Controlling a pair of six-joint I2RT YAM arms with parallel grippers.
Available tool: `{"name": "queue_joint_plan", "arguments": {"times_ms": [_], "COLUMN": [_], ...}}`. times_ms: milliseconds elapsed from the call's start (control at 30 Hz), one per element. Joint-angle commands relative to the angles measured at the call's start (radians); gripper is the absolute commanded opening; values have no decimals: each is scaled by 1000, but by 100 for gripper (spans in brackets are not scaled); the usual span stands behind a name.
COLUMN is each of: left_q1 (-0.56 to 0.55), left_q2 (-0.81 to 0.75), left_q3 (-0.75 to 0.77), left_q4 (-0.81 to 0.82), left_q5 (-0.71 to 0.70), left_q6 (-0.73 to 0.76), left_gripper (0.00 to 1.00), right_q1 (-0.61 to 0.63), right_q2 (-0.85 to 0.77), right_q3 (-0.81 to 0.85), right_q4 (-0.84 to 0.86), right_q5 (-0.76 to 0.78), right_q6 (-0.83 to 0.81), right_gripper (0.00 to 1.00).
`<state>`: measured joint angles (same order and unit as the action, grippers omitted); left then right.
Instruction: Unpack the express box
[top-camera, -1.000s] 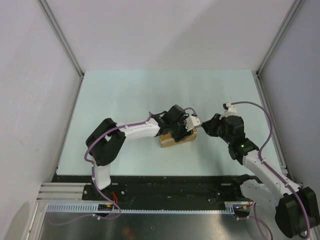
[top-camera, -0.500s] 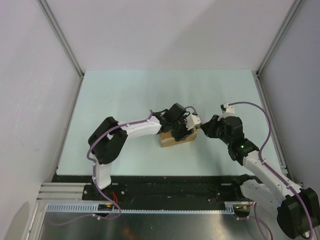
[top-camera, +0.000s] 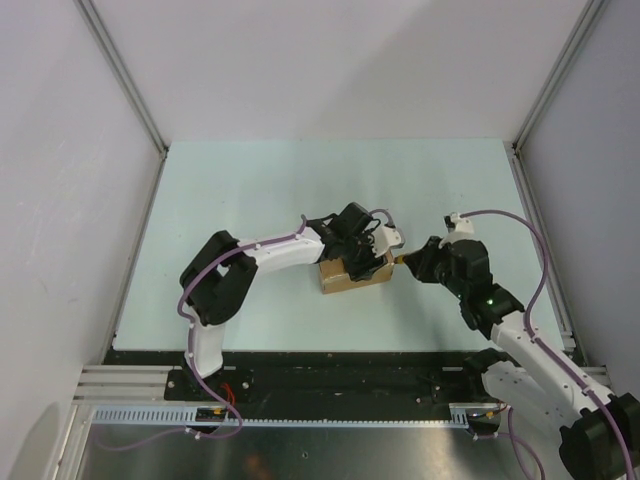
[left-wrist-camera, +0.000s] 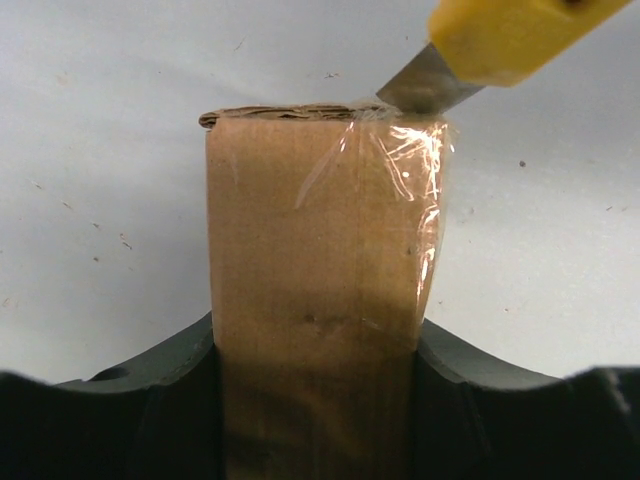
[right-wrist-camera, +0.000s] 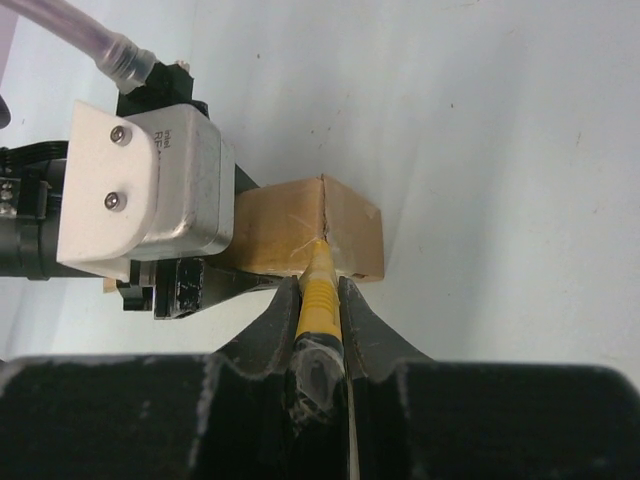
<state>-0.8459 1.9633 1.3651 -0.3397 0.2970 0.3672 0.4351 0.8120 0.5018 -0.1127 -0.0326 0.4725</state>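
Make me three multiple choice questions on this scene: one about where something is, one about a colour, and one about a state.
1. Where does the knife blade meet the express box?
A. at its taped end edge
B. in the middle of a long side
C. nowhere, they are apart

2. What colour is the knife's handle?
A. red
B. yellow
C. blue

3. What are the left fingers doing?
A. hanging open above the table
B. holding the knife
C. clamping the box's two sides

Answers:
1 A: the blade tip sits at the clear tape on the box's end.
2 B: a yellow handle shows between the right fingers.
3 C: the box fills the gap between both left fingers.
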Motion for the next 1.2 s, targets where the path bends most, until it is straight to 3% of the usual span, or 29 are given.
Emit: {"name": "queue_joint_plan", "arguments": {"times_ms": [0, 533, 733, 767, 900, 933, 1167], "left_q1": [42, 42, 39, 39, 38, 39, 39], "left_q2": [106, 72, 14, -4, -55, -64, -156], "left_q3": [-14, 0, 28, 35, 71, 75, 110], "left_q4": [-27, -30, -30, -30, -28, -30, -28], "left_q5": [-98, -62, -10, -6, 16, 21, 51], "left_q6": [26, 18, -5, -8, -17, -17, -36], "left_gripper": [15, 27, 58, 79, 96, 100, 100], "right_q1": [44, 2, -7, -7, -7, -7, -4], "right_q2": [-48, -243, -185, -172, -128, -117, -25], "right_q3": [-34, -11, -9, -9, -9, -9, -9], "right_q4": [-195, -314, -297, -282, -242, -234, -147], "right_q5": [-124, -60, -38, -35, -27, -24, -20], "right_q6": [55, 112, 106, 106, 104, 101, 92], "right_gripper": [0, 0, 0, 0, 0, 0, 0]}}
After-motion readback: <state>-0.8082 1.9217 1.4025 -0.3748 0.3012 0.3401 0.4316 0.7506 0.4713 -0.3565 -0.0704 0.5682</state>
